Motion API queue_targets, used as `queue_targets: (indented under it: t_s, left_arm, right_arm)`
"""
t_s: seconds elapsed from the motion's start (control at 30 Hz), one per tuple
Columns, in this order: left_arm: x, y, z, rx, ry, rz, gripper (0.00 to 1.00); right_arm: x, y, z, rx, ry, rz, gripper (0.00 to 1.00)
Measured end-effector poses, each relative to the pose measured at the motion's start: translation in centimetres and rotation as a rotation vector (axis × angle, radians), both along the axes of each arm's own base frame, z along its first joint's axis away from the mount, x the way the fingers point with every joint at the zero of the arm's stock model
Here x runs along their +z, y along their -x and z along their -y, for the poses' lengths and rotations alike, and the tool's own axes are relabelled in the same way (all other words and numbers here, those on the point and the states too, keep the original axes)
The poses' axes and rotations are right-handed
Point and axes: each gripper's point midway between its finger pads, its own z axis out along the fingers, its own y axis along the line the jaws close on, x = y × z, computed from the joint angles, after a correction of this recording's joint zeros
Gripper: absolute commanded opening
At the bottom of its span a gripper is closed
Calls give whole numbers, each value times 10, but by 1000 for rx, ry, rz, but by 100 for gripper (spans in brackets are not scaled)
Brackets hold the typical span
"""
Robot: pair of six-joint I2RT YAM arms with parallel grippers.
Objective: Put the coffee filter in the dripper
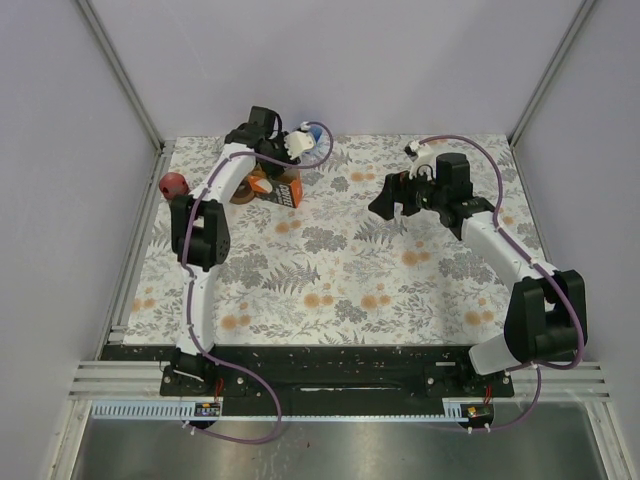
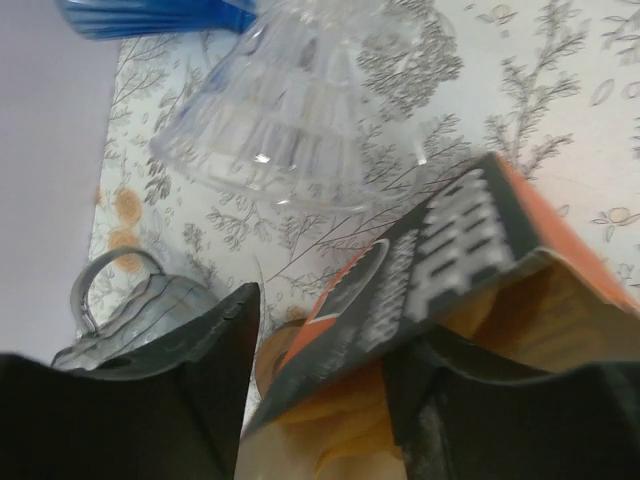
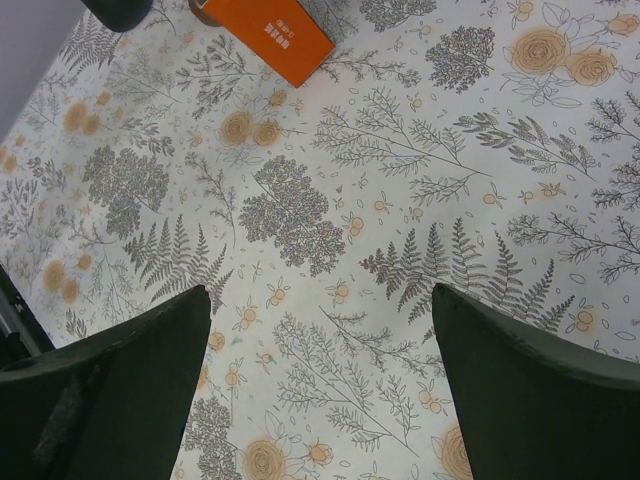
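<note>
Orange box [image 2: 450, 250] lies between parted fingers of left end effector [image 2: 325, 340]; right end effector [image 3: 320, 300] spread wide, empty.

Clear ribbed plastic cone dripper [image 2: 290, 120], upper centre of my left wrist view, wide rim toward the lower frame. Tan paper coffee filters [image 2: 335, 430], lower centre, inside an open orange-and-black cardboard box [image 2: 450, 250].

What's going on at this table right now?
The left gripper is open at the mouth of the orange filter box, apparently reaching into it. The clear dripper stands just beyond, with no filter visible in it. The right gripper hangs open over the floral table, holding nothing.
</note>
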Motion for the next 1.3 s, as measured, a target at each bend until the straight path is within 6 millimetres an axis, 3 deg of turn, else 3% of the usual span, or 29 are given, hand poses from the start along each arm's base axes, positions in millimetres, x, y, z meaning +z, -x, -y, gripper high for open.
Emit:
queue_targets:
  t_s: [0.1, 0.17, 0.3, 0.47, 0.57, 0.67, 0.8, 1.07, 1.3]
  left_arm:
    - [-5, 8, 11, -57, -16, -18, 10]
    - [-6, 17, 20, -77, -12, -36, 1]
    - [5, 43, 34, -72, 12, -73, 0]
    - [38, 66, 59, 93, 70, -72, 0]
    - [50, 83, 86, 242, 120, -63, 0]
    - [47, 105, 109, 343, 170, -91, 0]
    - [35, 130, 125, 461, 223, -156, 0]
    - [31, 139, 123, 640, 320, -214, 0]
    - [35, 150, 142, 643, 349, -217, 0]
  right_arm:
    - [-2, 1, 0, 3, 6, -4, 100]
    - [-3, 2, 0, 5, 10, -8, 99]
    - [-1, 5, -5, 1, 24, -21, 99]
    - [21, -3, -26, -81, 29, -5, 99]
    - [36, -5, -49, -150, 0, -13, 93]
    - [39, -8, -64, -218, -32, -42, 86]
    - [27, -22, -61, -346, -55, -103, 81]
    - [2, -33, -53, -482, -76, -186, 73]
    - [-26, -41, -61, -496, -80, -245, 70]
